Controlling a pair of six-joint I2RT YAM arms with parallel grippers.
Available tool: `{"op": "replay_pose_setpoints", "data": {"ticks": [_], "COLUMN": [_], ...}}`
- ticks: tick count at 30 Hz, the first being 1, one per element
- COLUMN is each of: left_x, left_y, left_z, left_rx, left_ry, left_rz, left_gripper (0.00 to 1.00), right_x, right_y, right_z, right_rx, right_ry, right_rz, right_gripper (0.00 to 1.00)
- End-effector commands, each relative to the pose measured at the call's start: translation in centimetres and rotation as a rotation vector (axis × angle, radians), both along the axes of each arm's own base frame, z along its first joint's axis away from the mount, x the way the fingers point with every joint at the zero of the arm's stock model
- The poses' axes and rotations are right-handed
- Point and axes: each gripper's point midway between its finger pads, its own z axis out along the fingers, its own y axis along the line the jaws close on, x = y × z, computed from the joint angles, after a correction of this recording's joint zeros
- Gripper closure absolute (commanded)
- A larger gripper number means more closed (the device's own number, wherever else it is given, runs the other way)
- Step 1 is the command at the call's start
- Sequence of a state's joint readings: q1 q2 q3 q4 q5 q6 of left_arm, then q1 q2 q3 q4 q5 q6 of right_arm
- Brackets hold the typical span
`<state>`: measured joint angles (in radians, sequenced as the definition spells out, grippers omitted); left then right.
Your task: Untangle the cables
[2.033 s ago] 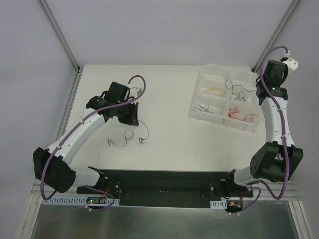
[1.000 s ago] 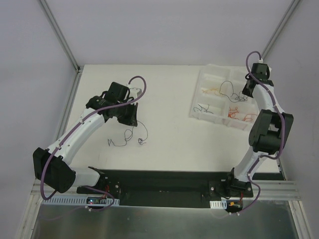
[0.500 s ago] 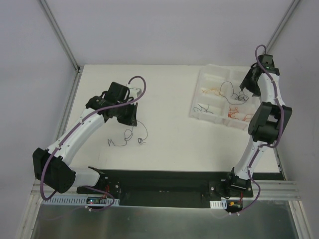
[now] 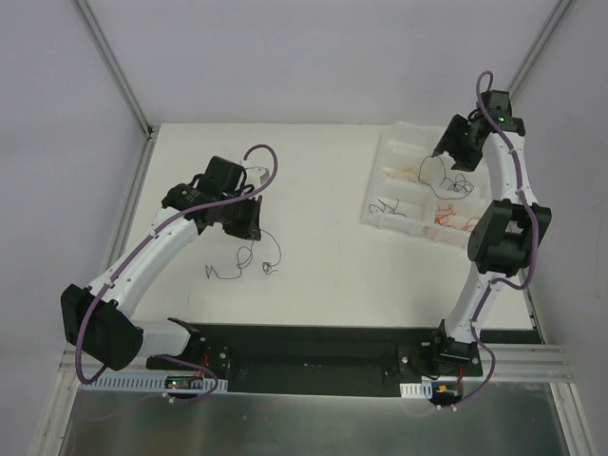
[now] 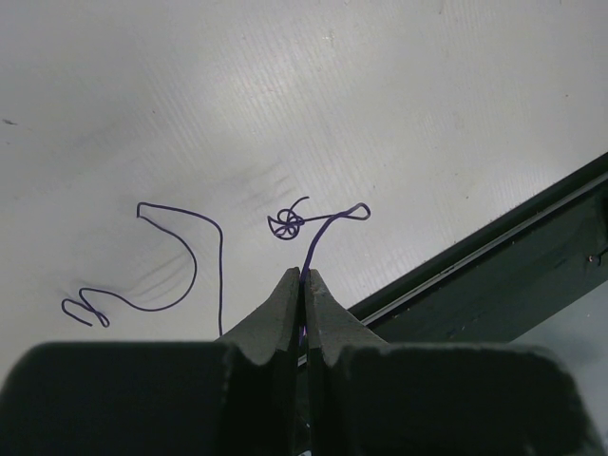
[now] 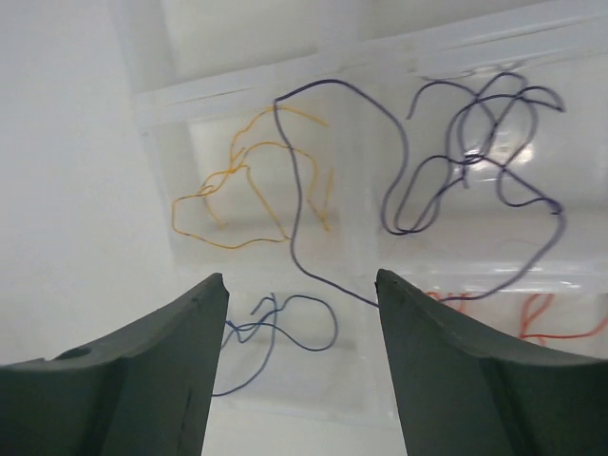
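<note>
Left gripper point(image 5: 301, 275): jaws pressed together, pinching a thin purple wire point(image 5: 321, 228) that runs from the fingertips to a small curl on the white table point(image 5: 399, 95).
Other strand point(image 5: 190, 256): the other end of the same purple wire, running from the gripper down to the table on the left.
Left arm point(image 4: 152, 247): reaches diagonally from the near-left base to the table's left-middle, with the wrist tipped down.
Right gripper point(image 6: 302, 280): jaws wide apart, holding nothing, above the compartmented tray point(image 4: 388, 150).
Tray wires: a long purple-blue wire point(image 6: 293, 209) below, between the fingers; an orange wire point(image 6: 237, 190) to its left; a purple-blue tangle point(image 6: 475, 152) to its right; a red wire point(image 6: 560, 328) at the lower right.
Right arm point(image 4: 508, 190): rises from the near-right base, elbow raised, wrist turned leftward over the tray's far side.
</note>
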<state>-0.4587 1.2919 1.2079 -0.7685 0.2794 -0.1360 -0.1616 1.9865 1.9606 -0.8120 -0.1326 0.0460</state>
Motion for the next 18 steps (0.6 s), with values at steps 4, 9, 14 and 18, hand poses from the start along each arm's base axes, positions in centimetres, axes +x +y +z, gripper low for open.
{"op": "replay_pose_setpoints", "data": {"ticks": [4,9,14,18], "left_x": [-0.5,-0.7,-0.8,-0.7], "left_y": [-0.1,0.1,0.3,0.5], "left_z": [1.5,1.6,1.7,1.7], "left_rx": [-0.025,-0.022,-0.014,-0.004], "left_ry": [-0.041,-0.045,-0.050,-0.054], "left_rz": [-0.027,-0.025,-0.026,-0.024], "left_gripper": [1.00,1.00,1.00,1.00], "right_x": [2.6,4.4,5.2,5.4], "right_y": [4.6,5.9,3.6,2.6], "right_z": [-2.9,-4.2,-5.0,-6.1], "right_rx": [0.114,0.018,-0.121,-0.172], "right_ry": [0.009,-0.034,-0.049,-0.014], "right_rz": [-0.094,-0.055,-0.134,-0.165], "right_gripper": [0.40,0.50,0.55,0.55]}}
